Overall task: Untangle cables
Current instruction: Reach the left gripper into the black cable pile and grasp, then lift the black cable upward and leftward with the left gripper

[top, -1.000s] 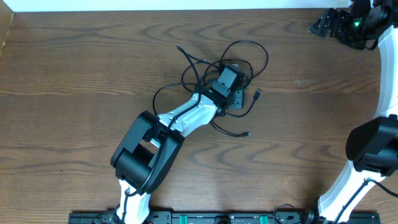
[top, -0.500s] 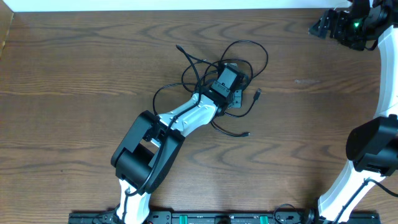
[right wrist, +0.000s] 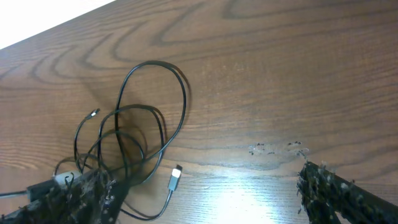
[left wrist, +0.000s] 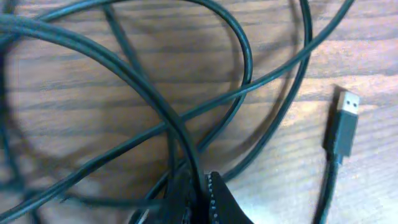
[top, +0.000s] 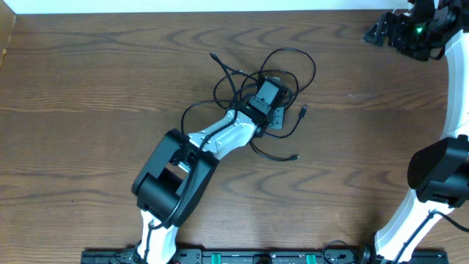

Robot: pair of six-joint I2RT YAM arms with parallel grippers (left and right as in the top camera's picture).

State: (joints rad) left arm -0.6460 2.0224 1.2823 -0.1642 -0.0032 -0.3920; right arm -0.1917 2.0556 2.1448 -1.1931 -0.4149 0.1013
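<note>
The cables (top: 282,62) lie as a knot of thin black loops on the wooden table (top: 95,95), just above its middle. My left gripper (top: 274,110) is down in the knot. In the left wrist view its jaws (left wrist: 202,193) are shut on one black strand (left wrist: 155,99), and a USB plug (left wrist: 343,121) lies to the right. Loose plug ends show at the tangle's upper left (top: 212,56), right (top: 303,111) and bottom (top: 294,157). My right gripper (top: 387,29) hangs open at the far right corner, far from the cables (right wrist: 146,106), with nothing between its fingers (right wrist: 339,193).
The right arm's white link (top: 458,88) runs down the table's right edge. The left arm's black base (top: 185,256) sits near the front. A black rail (top: 242,257) lines the front edge. A pale wall edge (top: 183,6) borders the far side.
My left gripper's jaws have closed onto a black strand in the tangle. The bottom plug end shifted slightly. The right arm has stayed put.
</note>
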